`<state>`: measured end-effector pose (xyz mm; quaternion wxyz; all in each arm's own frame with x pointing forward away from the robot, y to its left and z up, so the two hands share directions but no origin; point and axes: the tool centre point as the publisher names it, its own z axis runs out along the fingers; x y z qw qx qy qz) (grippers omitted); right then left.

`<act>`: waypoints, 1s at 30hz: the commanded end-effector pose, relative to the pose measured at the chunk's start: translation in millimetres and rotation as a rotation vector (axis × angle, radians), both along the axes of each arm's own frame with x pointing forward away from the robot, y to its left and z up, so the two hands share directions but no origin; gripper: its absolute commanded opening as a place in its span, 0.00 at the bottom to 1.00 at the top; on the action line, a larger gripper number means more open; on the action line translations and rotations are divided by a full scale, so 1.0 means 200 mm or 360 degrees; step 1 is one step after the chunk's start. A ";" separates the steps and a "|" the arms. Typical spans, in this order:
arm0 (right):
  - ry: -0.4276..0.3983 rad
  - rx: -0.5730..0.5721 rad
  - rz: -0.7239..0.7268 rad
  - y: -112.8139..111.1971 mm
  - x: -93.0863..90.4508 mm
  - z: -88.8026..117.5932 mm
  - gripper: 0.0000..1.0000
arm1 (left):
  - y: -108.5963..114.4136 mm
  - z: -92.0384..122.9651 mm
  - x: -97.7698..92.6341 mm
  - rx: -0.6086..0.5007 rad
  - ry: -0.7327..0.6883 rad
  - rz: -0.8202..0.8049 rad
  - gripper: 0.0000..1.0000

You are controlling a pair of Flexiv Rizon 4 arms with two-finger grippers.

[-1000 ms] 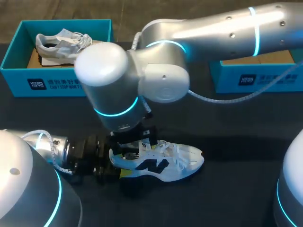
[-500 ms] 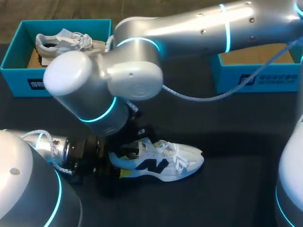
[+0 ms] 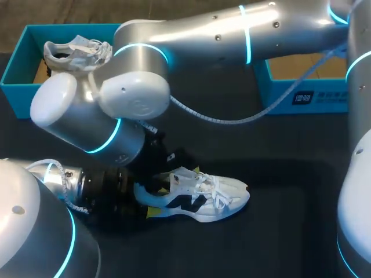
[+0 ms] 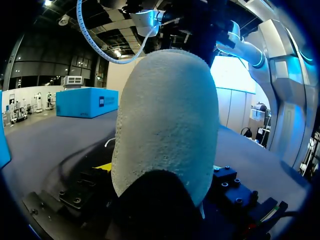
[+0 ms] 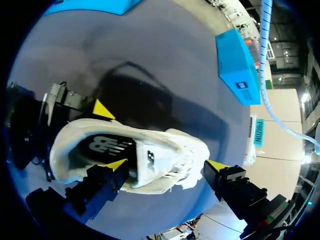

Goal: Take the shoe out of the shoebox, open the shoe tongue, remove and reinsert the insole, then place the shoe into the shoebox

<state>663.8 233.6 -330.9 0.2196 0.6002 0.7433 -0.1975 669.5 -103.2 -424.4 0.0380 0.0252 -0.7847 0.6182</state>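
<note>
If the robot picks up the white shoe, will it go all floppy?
Probably not much: the white shoe has a thick sole that looks firm, so it should keep its shape. Its loose laces would likely dangle. It seems flat on the table, so a push should slide it, not roll it.

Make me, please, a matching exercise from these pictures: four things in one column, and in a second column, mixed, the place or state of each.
Things:
1 white shoe
2 grey shoe
3 right gripper
4 left gripper

Places or states:
A in the far-left blue shoebox
B open, above the white shoe
C lying on the black table
D shut on the white shoe's heel

Pairs: 1-C; 2-A; 3-B; 4-D
</note>
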 end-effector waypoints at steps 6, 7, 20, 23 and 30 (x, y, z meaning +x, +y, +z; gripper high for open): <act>-0.0383 0.0067 -0.0602 -0.05 -0.02 -0.01 1.00 | 0.01 -0.03 0.00 0.0004 0.0001 0.0003 0.00; -0.0383 0.0068 -0.0603 -0.05 -0.02 -0.01 1.00 | 0.01 -0.03 0.00 0.0004 0.0001 0.0003 0.00; -0.0388 0.0130 -0.0632 -0.11 -0.01 0.01 1.00 | 0.01 -0.03 0.00 0.0004 0.0001 0.0003 0.00; -0.0375 0.0149 -0.0640 -0.11 -0.01 0.00 1.00 | 0.01 -0.03 0.00 0.0004 0.0001 0.0003 0.00; -0.0362 0.0171 -0.0654 -0.14 -0.02 0.01 1.00 | 0.01 -0.03 0.00 0.0004 0.0001 0.0003 0.00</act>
